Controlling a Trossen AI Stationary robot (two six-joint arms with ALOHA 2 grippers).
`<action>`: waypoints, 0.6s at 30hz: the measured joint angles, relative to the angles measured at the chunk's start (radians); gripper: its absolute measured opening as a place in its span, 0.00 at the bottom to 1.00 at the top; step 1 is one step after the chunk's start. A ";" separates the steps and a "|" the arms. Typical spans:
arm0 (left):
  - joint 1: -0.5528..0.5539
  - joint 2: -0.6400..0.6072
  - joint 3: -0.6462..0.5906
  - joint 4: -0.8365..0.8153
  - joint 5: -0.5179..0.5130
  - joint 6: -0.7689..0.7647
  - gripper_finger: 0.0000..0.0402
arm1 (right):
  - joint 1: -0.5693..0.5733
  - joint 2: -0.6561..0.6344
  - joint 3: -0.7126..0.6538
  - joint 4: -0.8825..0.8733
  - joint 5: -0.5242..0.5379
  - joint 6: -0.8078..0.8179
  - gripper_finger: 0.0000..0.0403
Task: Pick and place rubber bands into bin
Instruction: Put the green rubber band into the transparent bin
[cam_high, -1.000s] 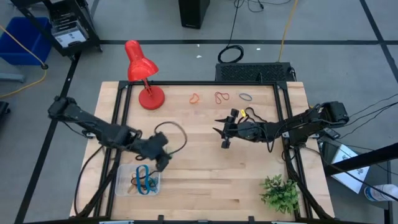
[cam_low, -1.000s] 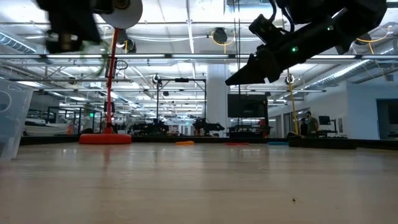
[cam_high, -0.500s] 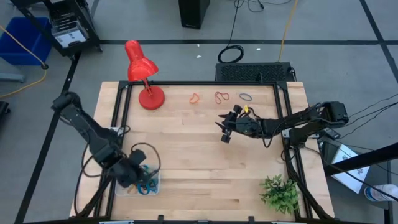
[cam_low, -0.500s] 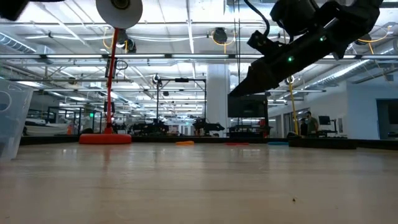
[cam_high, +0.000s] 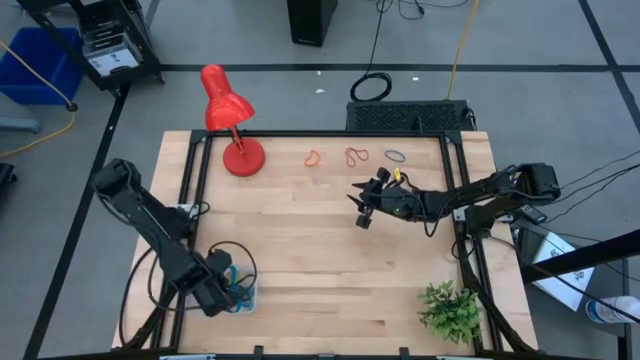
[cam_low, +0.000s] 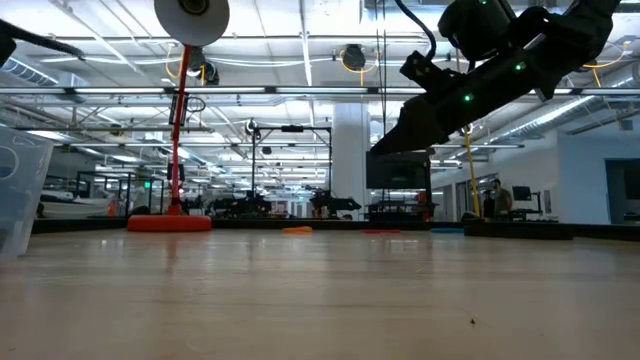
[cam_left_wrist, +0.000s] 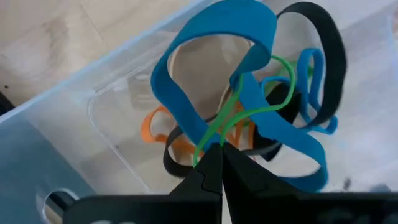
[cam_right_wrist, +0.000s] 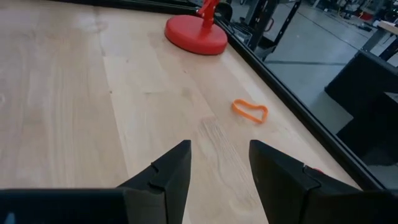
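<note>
The clear bin stands near the table's front left corner; its see-through wall fills the left wrist view. Inside lie blue, black and orange rubber bands. My left gripper points down over the bin, shut on a thin green rubber band. My right gripper hangs open above the table's middle, holding nothing. An orange band, a red one and a dark one lie flat near the far edge. My left gripper pinches the green band's near strand between its two fingertips, from above, fingers pointing down. The rest of the green loop lies slack among the blue and black bands inside the bin.
A red desk lamp stands at the far left, its base ahead of my right gripper. A small green plant sits at the near right corner. A black cable loops off my left arm beside the bin.
My left gripper has swung toward the table's near left corner, from beside the bin to over it. On the way it sank and tipped until it pointed straight down, and it has stayed shut.
</note>
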 joint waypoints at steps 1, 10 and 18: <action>0.000 0.008 0.000 0.000 0.000 0.001 0.01 | 0.000 0.000 0.000 0.003 0.000 0.000 0.39; 0.010 0.015 0.000 0.022 -0.003 0.002 0.02 | 0.000 0.000 0.000 0.003 -0.079 0.000 0.39; 0.026 0.015 0.000 0.029 -0.033 0.025 0.02 | 0.000 0.000 0.000 0.007 -0.132 -0.005 0.39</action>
